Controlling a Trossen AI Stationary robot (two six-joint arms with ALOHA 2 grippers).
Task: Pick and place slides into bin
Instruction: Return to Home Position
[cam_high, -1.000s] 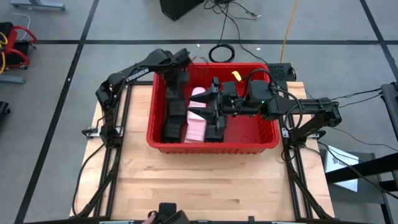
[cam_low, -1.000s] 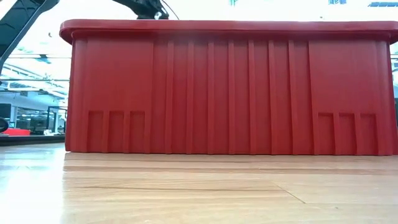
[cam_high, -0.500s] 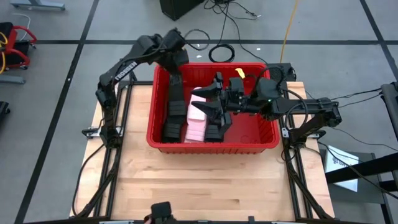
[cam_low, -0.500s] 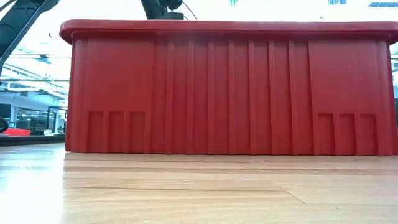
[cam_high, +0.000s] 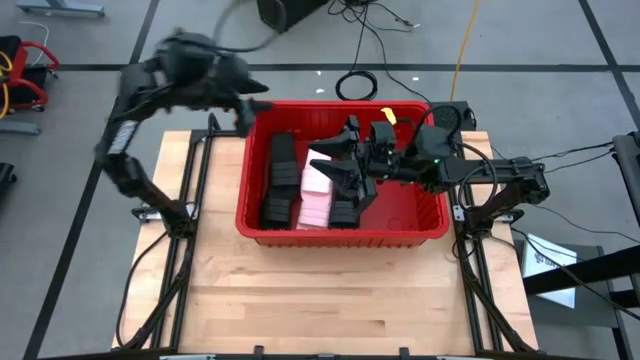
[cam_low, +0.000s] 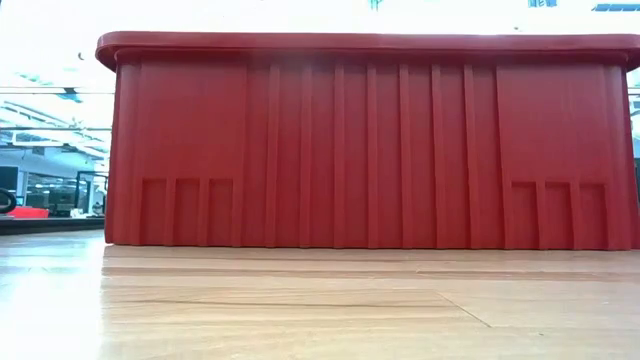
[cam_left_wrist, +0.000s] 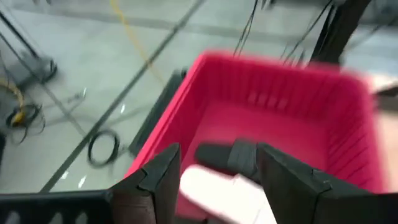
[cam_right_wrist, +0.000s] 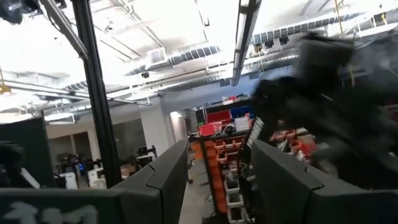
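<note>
The red bin (cam_high: 400, 225) stands on the table; the low view shows only its near wall (cam_low: 370, 150). Several slides lie inside: black ones (cam_high: 280, 180) at the left, a pale pink pair (cam_high: 318, 188) in the middle, another black one (cam_high: 350, 208) beside them. My left gripper (cam_high: 248, 108) is open and empty, high beyond the bin's far left corner; its wrist view (cam_left_wrist: 217, 155) looks down on the bin (cam_left_wrist: 280, 93), a pale slide (cam_left_wrist: 211, 186) and a black slide (cam_left_wrist: 227, 155). My right gripper (cam_high: 335, 165) is open and empty above the slides, its fingers level and pointing toward the table's left; it also shows in its wrist view (cam_right_wrist: 217, 155).
Bare wooden table (cam_high: 320, 300) lies in front of the bin and in a strip to its left. Cables (cam_high: 355, 85) lie on the floor behind the table. The right arm (cam_high: 500, 180) reaches in over the bin's right wall.
My left gripper has risen out of the bin's far left part and swung fast toward the table's left and far edges, empty. The black slides at the bin's left lie where it was. My right gripper has stayed over the bin's middle.
</note>
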